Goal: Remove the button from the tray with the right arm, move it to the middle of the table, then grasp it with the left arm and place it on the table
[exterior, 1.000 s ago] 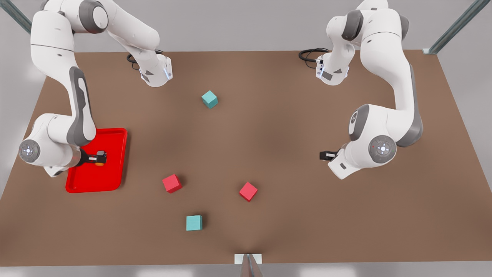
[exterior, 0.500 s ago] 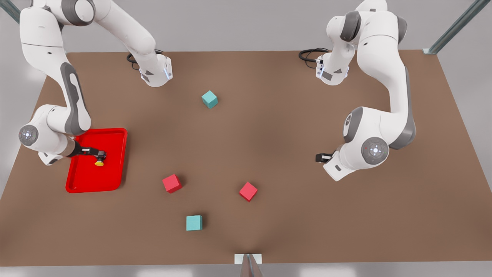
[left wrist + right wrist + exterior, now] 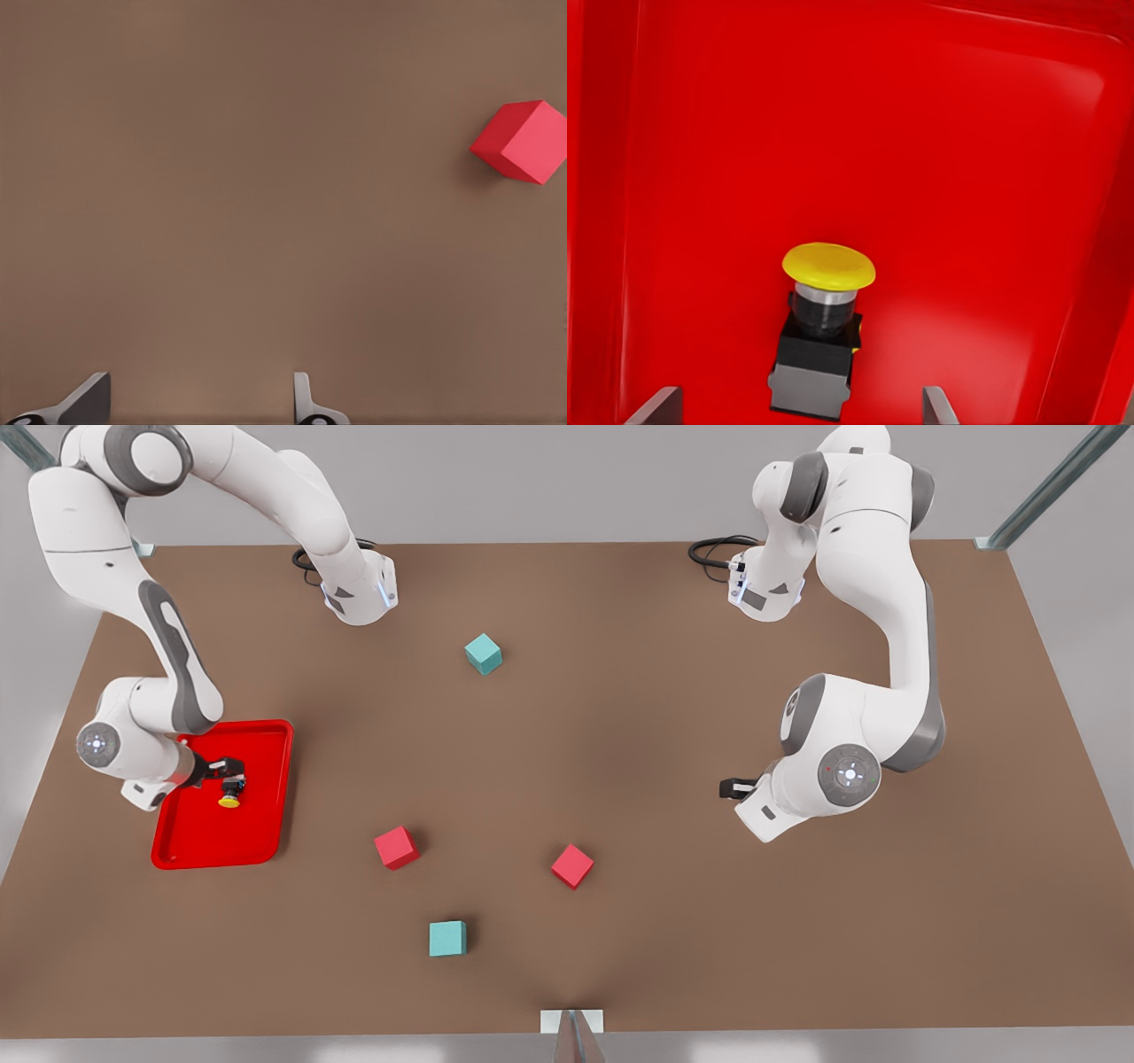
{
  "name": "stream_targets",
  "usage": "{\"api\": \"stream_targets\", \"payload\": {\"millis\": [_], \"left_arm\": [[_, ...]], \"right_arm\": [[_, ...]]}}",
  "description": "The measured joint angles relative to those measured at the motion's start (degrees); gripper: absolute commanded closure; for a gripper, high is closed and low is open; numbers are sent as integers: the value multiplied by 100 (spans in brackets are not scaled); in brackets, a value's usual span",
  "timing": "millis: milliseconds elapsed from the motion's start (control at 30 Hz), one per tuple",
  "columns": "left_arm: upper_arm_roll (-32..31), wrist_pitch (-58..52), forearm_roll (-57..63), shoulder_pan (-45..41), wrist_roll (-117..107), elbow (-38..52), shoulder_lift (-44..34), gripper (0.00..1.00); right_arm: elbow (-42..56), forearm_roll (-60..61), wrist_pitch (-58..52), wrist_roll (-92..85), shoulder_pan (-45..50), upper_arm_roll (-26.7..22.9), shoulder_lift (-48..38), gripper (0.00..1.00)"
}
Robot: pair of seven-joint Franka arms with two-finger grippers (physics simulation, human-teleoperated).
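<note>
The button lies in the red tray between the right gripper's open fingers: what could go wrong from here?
1. The button lies on its side in the tray; the open right gripper could close on the round yellow cap and let it slip.
2. The fingers might scrape the tray floor.
3. The left gripper waits open over the table near a red cube, which the handover could bump.

Beyond the far edge I see a plain pale grey wall (image 3: 567, 478), with slanted metal struts (image 3: 1045, 487) at the far left and right corners.
</note>
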Motion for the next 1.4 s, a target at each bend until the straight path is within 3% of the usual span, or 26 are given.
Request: {"api": "stream_targets", "payload": {"millis": [967, 1000, 1033, 1400], "left_arm": [[0, 28, 25, 9, -82, 7, 133, 0], [0, 29, 26, 9, -84, 7, 131, 0], [0, 29, 26, 9, -85, 7, 132, 0], [0, 35, 27, 9, -96, 7, 141, 0]], "right_arm": [[70, -252, 467, -366, -98, -52, 516, 1], [70, -252, 475, -371, -98, -52, 518, 27], [68, -247, 481, -375, -98, -52, 519, 45], [62, -210, 506, -430, -95, -52, 507, 54]]}}
